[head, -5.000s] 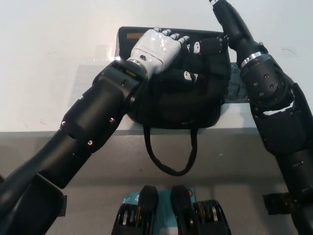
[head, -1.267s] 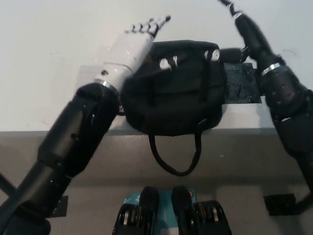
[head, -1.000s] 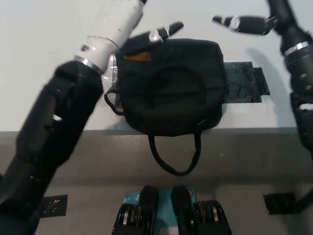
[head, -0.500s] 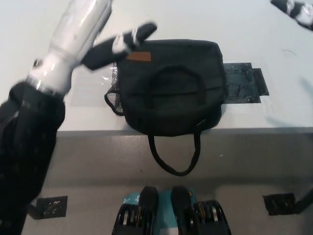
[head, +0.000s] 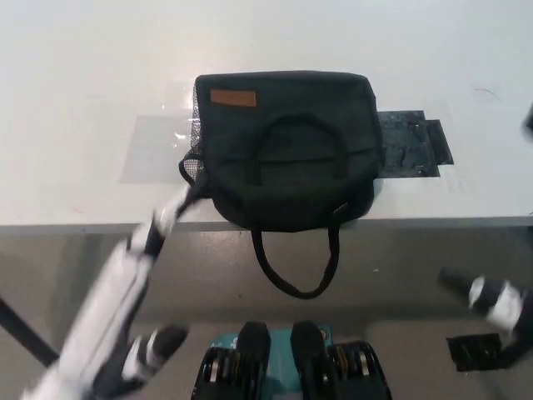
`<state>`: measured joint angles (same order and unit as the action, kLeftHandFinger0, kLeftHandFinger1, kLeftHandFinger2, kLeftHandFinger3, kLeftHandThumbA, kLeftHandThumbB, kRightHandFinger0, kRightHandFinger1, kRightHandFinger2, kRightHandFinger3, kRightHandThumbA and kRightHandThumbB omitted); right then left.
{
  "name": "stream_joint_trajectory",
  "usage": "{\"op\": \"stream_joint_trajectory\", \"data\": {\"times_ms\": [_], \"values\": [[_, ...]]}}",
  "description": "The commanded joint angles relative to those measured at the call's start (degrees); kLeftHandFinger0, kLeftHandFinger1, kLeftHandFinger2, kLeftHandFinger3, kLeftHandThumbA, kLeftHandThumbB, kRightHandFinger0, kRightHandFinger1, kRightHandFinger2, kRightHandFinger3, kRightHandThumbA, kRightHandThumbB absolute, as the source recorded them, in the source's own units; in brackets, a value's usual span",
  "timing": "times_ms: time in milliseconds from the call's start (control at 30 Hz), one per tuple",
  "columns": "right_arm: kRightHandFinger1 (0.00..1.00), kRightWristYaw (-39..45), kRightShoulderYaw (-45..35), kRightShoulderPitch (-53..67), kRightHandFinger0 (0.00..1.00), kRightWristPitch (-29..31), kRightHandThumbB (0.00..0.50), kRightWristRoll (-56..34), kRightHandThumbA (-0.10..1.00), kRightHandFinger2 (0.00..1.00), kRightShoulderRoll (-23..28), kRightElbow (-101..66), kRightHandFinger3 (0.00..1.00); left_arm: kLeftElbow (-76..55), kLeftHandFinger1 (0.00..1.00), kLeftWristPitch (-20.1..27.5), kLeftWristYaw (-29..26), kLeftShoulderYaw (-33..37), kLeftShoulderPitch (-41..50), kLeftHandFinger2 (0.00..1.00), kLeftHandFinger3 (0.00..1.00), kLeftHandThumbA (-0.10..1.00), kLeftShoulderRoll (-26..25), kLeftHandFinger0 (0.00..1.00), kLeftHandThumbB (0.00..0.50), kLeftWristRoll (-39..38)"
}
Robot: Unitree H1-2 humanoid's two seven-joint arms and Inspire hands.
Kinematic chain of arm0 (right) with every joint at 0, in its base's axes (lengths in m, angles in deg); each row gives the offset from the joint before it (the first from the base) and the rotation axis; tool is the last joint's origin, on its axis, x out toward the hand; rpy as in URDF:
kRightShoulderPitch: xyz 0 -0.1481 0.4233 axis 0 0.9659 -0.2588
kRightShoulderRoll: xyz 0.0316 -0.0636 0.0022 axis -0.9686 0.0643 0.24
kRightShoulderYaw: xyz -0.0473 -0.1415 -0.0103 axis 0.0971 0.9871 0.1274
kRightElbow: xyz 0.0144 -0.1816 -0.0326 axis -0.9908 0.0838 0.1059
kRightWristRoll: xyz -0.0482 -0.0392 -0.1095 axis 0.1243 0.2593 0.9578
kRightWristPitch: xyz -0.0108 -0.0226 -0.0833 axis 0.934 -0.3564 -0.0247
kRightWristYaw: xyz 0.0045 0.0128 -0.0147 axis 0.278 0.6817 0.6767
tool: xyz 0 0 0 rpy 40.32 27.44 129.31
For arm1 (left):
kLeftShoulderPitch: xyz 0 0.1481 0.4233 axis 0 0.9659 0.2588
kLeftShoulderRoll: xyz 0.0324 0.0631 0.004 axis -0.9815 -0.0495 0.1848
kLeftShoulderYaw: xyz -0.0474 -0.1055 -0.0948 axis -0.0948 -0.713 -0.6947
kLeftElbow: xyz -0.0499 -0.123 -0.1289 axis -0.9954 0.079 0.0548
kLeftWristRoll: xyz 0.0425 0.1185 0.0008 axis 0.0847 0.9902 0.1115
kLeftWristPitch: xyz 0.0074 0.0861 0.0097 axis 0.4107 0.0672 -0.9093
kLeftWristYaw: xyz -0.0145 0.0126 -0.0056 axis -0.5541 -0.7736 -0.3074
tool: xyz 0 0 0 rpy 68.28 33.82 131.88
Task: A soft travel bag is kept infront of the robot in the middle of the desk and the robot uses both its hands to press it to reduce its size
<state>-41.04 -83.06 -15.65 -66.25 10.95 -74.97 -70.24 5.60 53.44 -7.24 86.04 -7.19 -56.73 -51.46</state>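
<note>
Travel bag (head: 287, 150), black, on white surface (head: 83, 100) near edge, strap overhanging. Left hand (head: 117, 317) and right hand (head: 491, 302) blurred below; fingers' state indiscernible.

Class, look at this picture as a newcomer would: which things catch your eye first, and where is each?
The dark travel bag sits mid-desk at the white table's front edge, one strap hanging over it. The blurred white left hand is at lower left; the black right hand, also blurred, at lower right, both off the bag.

Bright even light, motion-blurred left hand (head: 117, 308)
</note>
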Motion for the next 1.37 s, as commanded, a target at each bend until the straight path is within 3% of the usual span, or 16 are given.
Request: {"op": "stream_joint_trajectory", "data": {"times_ms": [0,100,200,267,367,400,467,500,533,600,700,767,933,1067,1333], "values": [[1.00,2.0,3.3,6.9,1.00,15.3,0.195,-1.1,1.00,1.00,-1.5,4.3,1.00,4.0,1.00,13.4,-3.3,-2.0,8.3,1.00,1.00,1.00,0.3,1.00,0.282,-11.3],[1.00,1.5,4.3,10.0,1.00,16.5,0.185,-0.8,1.00,1.00,-2.8,9.6,1.00,11.3,1.00,18.2,-2.9,-2.1,10.3,1.00,1.00,1.00,1.0,1.00,0.263,-10.3],[1.00,3.1,5.2,11.8,1.00,19.3,0.149,-4.9,1.00,1.00,-3.0,17.3,1.00,18.6,1.00,20.6,-2.8,-1.7,11.4,1.00,1.00,1.00,1.9,1.00,0.302,-8.4],[1.00,2.4,5.1,12.7,1.00,19.0,0.173,-3.7,1.00,1.00,-3.4,19.8,1.00,22.1,1.00,22.5,-3.2,-1.6,11.4,1.00,1.00,1.00,2.3,1.00,0.308,-7.1],[1.00,0.7,4.3,13.0,1.00,22.2,0.202,-1.4,1.00,1.00,-4.9,27.6,1.00,31.8,1.00,27.6,-3.8,-1.8,9.6,1.00,1.00,1.00,3.2,1.00,0.256,-6.6],[1.00,0.7,4.2,12.6,1.00,23.3,0.193,-1.1,1.00,1.00,-5.0,29.6,1.00,33.6,1.00,28.4,-4.3,-2.0,9.1,1.00,1.00,1.00,3.4,1.00,0.266,-5.7],[1.00,0.8,4.2,11.8,1.00,26.5,0.165,-0.4,1.00,1.00,-5.1,35.4,1.00,37.4,1.00,28.8,-5.5,-2.6,8.1,1.00,1.00,1.00,3.9,1.00,0.297,-3.8],[1.00,0.8,4.2,11.6,1.00,27.0,0.165,-0.2,1.00,1.00,-5.2,36.3,1.00,38.0,1.00,29.2,-5.7,-2.8,7.9,1.00,1.00,1.00,3.9,1.00,0.297,-3.5],[1.00,0.4,3.9,11.1,1.00,27.5,0.173,0.2,1.00,1.00,-5.3,39.3,1.00,39.7,1.00,28.5,-5.9,-3.0,7.4,1.00,1.00,1.00,3.9,1.00,0.327,-3.2],[1.00,0.4,3.6,10.6,1.00,28.3,0.158,0.0,1.00,1.00,-5.3,42.4,1.00,41.5,1.00,28.1,-6.1,-3.3,6.7,1.00,1.00,1.00,4.1,1.00,0.326,-2.7],[1.00,-0.4,3.2,9.3,1.00,28.4,0.194,1.1,1.00,1.00,-5.2,45.2,1.00,44.4,1.00,27.0,-7.1,-3.9,5.6,1.00,1.00,1.00,4.4,1.00,0.334,-1.5],[1.00,0.0,3.2,7.9,1.00,28.2,0.184,0.5,1.00,1.00,-5.2,47.5,1.00,46.9,1.00,26.6,-6.9,-4.3,4.3,1.00,1.00,1.00,4.0,1.00,0.351,-1.7],[1.00,1.0,3.6,6.8,1.00,27.9,0.151,-0.3,1.00,1.00,-4.7,50.3,1.00,49.0,1.00,25.3,-5.3,-4.2,3.2,1.00,1.00,1.00,2.8,1.00,0.295,-2.5],[1.00,1.6,3.9,6.4,1.00,28.0,0.142,-0.7,1.00,1.00,-4.5,51.3,1.00,48.9,1.00,24.7,-4.9,-3.9,2.9,1.00,1.00,1.00,2.3,1.00,0.319,-2.6],[1.00,1.2,4.0,5.6,1.00,27.6,0.129,0.7,1.00,1.00,-3.7,50.8,1.00,49.2,1.00,24.1,-4.7,-3.7,2.2,1.00,1.00,1.00,2.2,1.00,0.295,-2.9]]}}
